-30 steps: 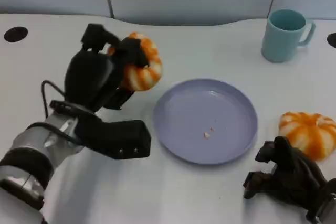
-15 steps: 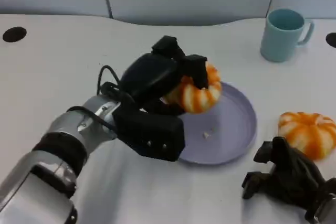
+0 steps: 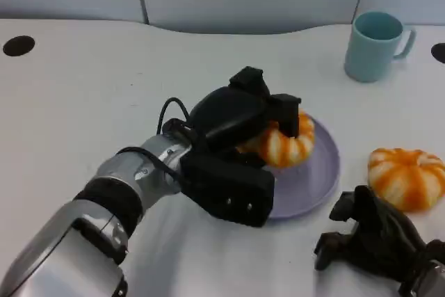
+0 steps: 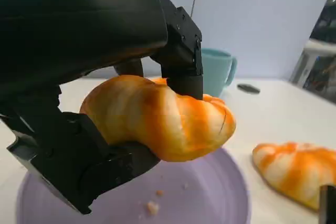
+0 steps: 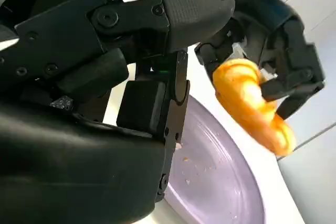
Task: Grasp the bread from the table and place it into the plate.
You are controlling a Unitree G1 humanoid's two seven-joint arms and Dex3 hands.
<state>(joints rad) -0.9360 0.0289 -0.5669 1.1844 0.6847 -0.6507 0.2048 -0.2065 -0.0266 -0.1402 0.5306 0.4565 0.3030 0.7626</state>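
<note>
The bread (image 3: 286,145), an orange-and-cream striped croissant-looking roll, sits up in the air over the lavender plate (image 3: 316,180), not touching it as far as the wrist views show. It looks light and squishy, probably a bit glossy, so I'd guess a wrap around its fat middle works best and squeezing hard would dent it. That's pretty much how the left robot hand (image 3: 240,119) has it: fingers curled over the top, thumb side underneath, closed snug on the roll. The right robot hand (image 3: 372,234) hovers low over the white surface (image 3: 83,95) with fingers curled in, holding nothing, just beside a second striped bread (image 3: 407,177). A teal mug (image 3: 373,45) stands well apart at the back.
</note>
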